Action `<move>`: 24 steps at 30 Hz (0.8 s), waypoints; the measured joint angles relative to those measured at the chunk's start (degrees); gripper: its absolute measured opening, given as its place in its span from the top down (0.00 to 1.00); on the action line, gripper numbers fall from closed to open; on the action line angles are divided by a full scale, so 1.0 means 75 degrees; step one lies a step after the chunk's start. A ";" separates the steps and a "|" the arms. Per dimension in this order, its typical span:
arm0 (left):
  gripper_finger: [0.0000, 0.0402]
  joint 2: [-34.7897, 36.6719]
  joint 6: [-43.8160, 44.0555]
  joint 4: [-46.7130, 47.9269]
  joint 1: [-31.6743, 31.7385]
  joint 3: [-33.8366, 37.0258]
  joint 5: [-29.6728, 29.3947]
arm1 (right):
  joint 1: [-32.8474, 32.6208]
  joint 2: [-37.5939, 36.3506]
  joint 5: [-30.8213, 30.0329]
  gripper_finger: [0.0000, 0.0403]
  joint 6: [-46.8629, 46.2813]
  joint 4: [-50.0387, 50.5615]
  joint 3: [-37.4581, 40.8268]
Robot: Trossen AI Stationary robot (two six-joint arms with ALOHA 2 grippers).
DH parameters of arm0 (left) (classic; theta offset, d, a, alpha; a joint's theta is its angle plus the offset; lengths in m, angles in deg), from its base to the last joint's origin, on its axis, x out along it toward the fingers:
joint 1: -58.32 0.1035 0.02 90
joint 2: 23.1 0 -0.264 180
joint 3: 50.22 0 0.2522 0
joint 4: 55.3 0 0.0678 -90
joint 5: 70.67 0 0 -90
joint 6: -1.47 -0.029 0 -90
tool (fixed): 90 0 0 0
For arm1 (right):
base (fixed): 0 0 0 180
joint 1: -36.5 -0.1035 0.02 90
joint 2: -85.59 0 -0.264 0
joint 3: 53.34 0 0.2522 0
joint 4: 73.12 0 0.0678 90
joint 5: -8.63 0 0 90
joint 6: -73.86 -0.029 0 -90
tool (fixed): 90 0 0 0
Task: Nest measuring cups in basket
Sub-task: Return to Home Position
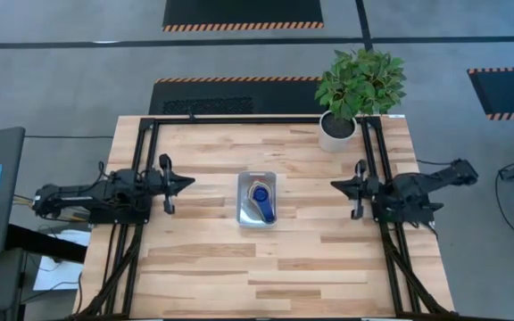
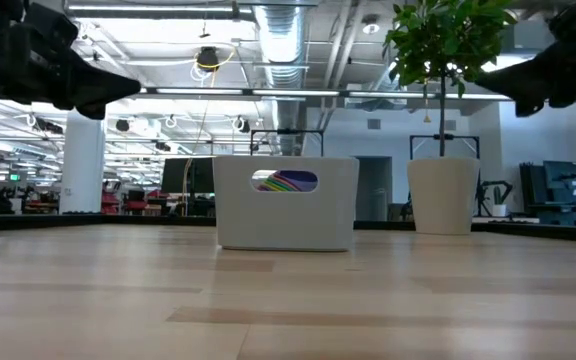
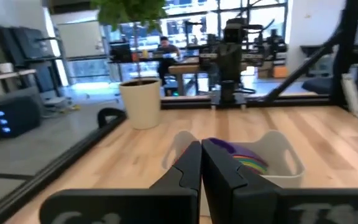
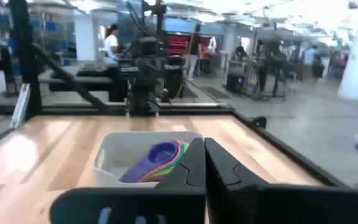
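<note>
Grey concrete floor (image 1: 61,80) with hazard-striped black mats (image 1: 243,12) — overhead, silver ducts (image 2: 280,35) and bright strip lights (image 2: 158,11).

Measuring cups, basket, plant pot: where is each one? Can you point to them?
measuring cups (image 1: 259,193), high view, on the dark blue top cup's bowl.
basket (image 2: 286,220), low view, on its near wall below the handle hole.
plant pot (image 2: 444,195), low view, middle of its white side.

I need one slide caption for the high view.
Measuring cups nested in the basket; left gripper, right gripper parked either side.
</note>
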 joint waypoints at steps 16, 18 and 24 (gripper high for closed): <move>1.00 -0.0221 -0.1042 0.0133 0.0809 0.0012 0.0766 | 0.1810 0.0139 0.1912 0.93 -0.0990 0.0336 -0.0006; 1.00 -0.0253 -0.1306 0.0124 0.0809 0.0012 0.0765 | 0.1839 0.0139 0.1905 0.92 -0.1273 0.0338 -0.0006; 1.00 -0.0251 -0.1132 0.0115 0.0809 0.0015 0.0765 | 0.1834 0.0139 0.1905 0.91 -0.1434 0.0341 -0.0006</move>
